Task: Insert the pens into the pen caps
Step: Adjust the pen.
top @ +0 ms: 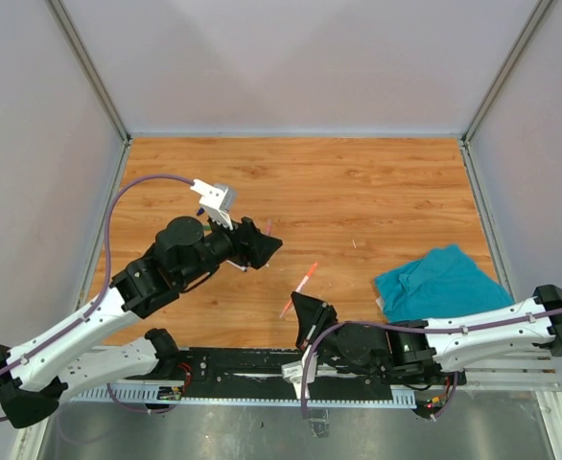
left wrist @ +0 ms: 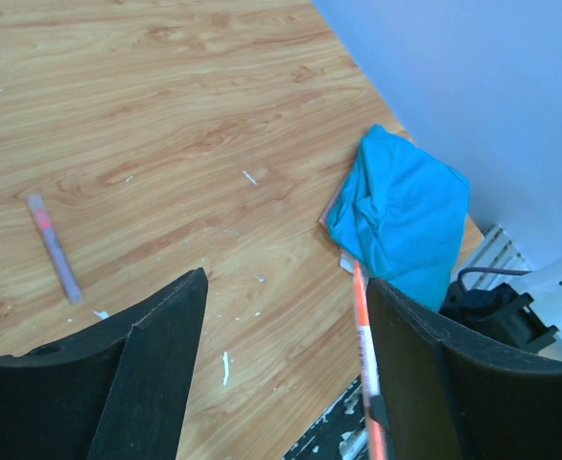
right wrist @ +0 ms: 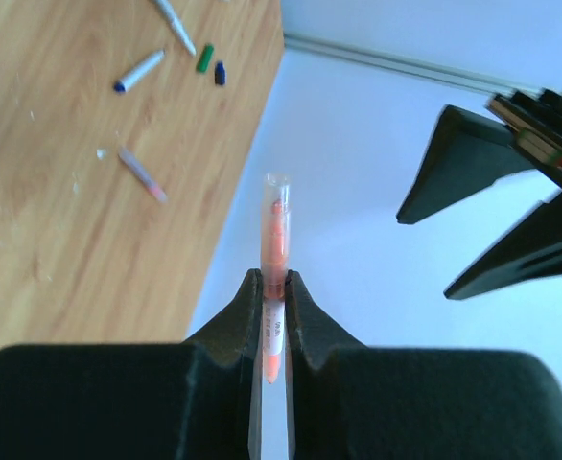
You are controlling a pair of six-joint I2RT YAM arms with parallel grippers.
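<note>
1. Orange pen [right wrist: 276, 240]: clamped in my right gripper [right wrist: 274, 280]. My fingers are shut tight on the pale lower barrel. The orange section and clear end stick out past the tips.
2. From above, that pen is tilted and points away from me over the near-middle of the table [top: 358, 182].
3. Left gripper [left wrist: 286, 283]: fingers spread wide, nothing between them. It hangs left of the orange pen and apart from it, with no contact visible. In the left wrist view the pen shows just beside one finger.
4. Pink-and-lilac pen [left wrist: 53, 247]: lying flat on the wood by itself. I can't tell whether it's capped.
5. Blue-tipped pen [right wrist: 139, 70] and another pale pen [right wrist: 173, 21]: both flat on the table, near each other, at the far end of my right wrist view. The second one's tip colour is too small to read.
6. Green cap [right wrist: 204, 59] and dark blue cap [right wrist: 220, 73]: loose on the wood just beside each other, near those two pens, close to the table edge.
7. Teal cloth [top: 442, 283]: crumpled at the right side of the table, just past my right arm.
</note>
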